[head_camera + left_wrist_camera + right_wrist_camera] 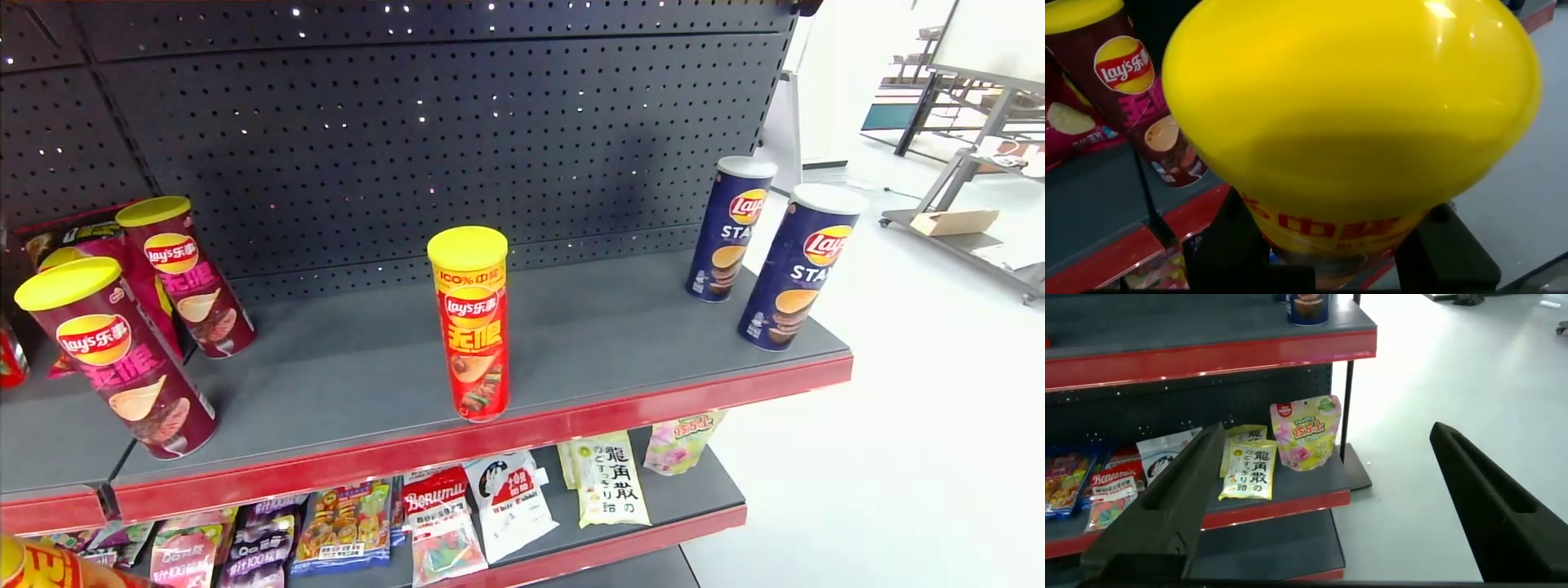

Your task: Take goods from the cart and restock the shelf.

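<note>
**A tall can and a crowded shelf edge**

The left hand (pixel 1335 257) is pinching the held can (pixel 1347 106) on its body below the yellow lid. In the head view this can sits at the lower left corner, in front of and below the shelf (pixel 571 425). With so much can above the grip, a quick lift could make it swing or slip.

The right hand (pixel 1327 437) is spread and holds nothing. It faces the bags (pixel 1306 433) on the lower shelf and could snag one if that arm swings.

Brought in too low, the held can's base could catch the shelf's red lip. The red can (pixel 472 327) stands right at that lip, so a nudge could send it off. The maroon cans (pixel 114 351) stand at the left and could topple if brushed. The blue cans (pixel 796 269) at the far right end are well apart and at little risk.
</note>
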`<state>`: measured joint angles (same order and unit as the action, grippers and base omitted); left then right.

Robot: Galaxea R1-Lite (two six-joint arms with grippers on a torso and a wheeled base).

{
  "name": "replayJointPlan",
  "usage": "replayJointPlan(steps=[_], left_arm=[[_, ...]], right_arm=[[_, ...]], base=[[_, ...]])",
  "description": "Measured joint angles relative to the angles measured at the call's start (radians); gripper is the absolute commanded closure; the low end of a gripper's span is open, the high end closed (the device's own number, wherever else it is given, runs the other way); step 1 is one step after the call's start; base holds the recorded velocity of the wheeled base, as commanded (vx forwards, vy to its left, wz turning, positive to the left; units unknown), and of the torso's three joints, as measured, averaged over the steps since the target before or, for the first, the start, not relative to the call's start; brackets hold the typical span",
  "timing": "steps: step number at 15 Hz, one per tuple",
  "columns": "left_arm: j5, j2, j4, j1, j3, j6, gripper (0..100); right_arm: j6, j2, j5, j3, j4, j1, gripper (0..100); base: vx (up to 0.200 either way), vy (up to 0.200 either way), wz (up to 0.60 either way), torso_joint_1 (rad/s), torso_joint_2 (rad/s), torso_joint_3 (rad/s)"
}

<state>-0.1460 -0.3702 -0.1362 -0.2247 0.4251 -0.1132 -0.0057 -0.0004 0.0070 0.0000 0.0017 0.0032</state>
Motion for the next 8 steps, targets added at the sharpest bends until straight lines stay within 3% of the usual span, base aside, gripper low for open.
replayJointPlan(steps=[3, 8], left_arm=[[-0.022, -0.134, 0.144, -0.001, 0.0, 0.051, 100], [-0.079, -0.426, 0.334, 0.003, 0.037, 0.093, 100]], right_arm=[[0.001, 0.0, 0.001, 0.0, 0.0, -0.001, 0], [0.002, 0.0, 0.0, 0.0, 0.0, 0.0, 0]], base=[[0.0, 0.0, 0.0, 0.0, 0.0, 0.0], [0.0, 0.0, 0.0, 0.0, 0.0, 0.0]])
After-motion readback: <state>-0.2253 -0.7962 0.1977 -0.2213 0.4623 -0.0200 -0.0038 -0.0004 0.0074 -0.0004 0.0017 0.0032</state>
